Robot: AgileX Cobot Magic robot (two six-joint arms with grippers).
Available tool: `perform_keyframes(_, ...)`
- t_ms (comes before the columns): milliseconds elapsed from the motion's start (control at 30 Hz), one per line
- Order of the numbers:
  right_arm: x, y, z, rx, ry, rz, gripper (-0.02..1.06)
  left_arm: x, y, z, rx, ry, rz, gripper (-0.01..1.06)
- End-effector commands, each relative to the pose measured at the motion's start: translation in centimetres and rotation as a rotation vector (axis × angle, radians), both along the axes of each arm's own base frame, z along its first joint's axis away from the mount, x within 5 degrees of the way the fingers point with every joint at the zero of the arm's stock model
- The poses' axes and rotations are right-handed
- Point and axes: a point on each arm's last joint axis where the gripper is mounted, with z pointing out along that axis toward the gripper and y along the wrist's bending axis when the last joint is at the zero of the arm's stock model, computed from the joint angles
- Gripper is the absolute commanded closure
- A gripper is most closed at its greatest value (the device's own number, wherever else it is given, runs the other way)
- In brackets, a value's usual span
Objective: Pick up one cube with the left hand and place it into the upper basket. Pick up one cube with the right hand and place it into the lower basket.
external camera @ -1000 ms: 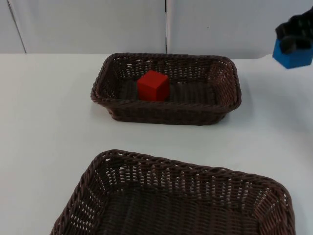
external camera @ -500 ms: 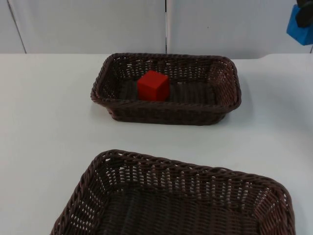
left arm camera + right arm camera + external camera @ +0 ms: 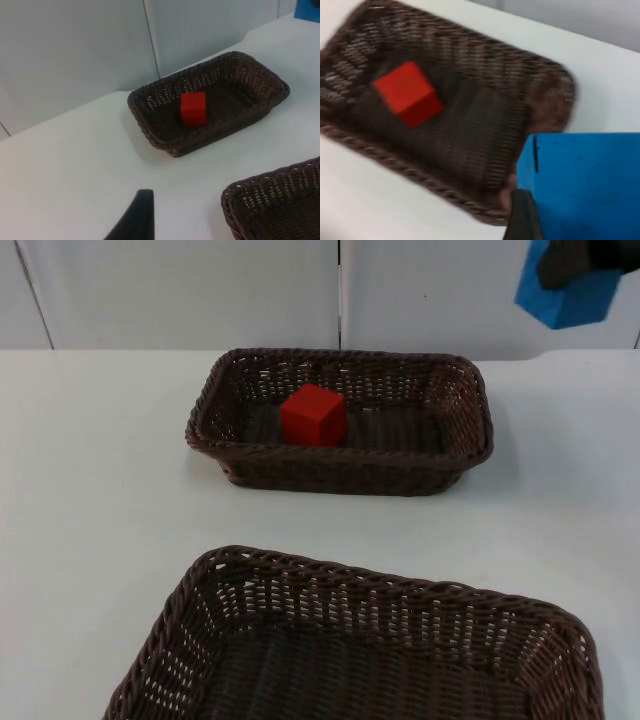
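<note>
right claw point(image 3: 578, 262) gripping blue cube point(image 3: 566, 298); red cube point(image 3: 313, 415) in upper basket point(image 3: 460, 435)

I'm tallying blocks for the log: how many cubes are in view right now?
2. A red cube sits in the upper basket. A blue cube is held high by the right gripper, off to that basket's right. The lower basket's near end is cropped.
</note>
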Motion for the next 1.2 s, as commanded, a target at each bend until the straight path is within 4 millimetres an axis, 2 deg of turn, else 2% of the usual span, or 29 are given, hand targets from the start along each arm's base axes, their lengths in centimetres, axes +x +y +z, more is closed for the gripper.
perform_keyframes(0, -1.2, 2.2, 0.7, 0.005, -0.023, 0.074, 1.05, -0.1, 0.0, -0.2, -0.002, 0.005, -0.001, 0.00)
perform_keyframes(33, -1.2, 2.2, 0.7, 0.005, -0.023, 0.074, 1.05, -0.1, 0.0, -0.2, -0.002, 0.005, -0.001, 0.00)
perform_keyframes(167, -3.0, 5.2, 0.6, 0.001, -0.012, 0.168, 1.05, -0.1, 0.0, -0.2, -0.002, 0.005, -0.001, 0.00)
perform_keyframes(200, -3.0, 5.2, 0.6, 0.001, -0.012, 0.168, 1.05, -0.1, 0.0, -0.2, -0.002, 0.005, -0.001, 0.00)
perform_keyframes(333, -5.0, 7.7, 0.4, -0.013, 0.015, 0.258, 1.05, -0.1, 0.0, -0.1, -0.003, 0.003, -0.001, 0.00)
perform_keyframes(367, -5.0, 7.7, 0.4, -0.013, 0.015, 0.258, 1.05, -0.1, 0.0, -0.1, -0.003, 0.003, -0.001, 0.00)
perform_keyframes(467, -6.9, 9.5, 0.1, -0.038, 0.057, 0.333, 1.05, -0.1, 0.0, -0.1, -0.005, 0.002, -0.002, 0.00)
perform_keyframes(833, -10.6, 12.3, -1.0, -0.099, 0.150, 0.461, 1.05, -0.1, 0.0, -0.1, -0.009, 0.003, -0.004, 0.00)
perform_keyframes(1167, -13.3, 13.6, -2.4, -0.130, 0.191, 0.542, 1.05, -0.2, 0.0, -0.1, -0.010, 0.003, -0.005, 0.00)
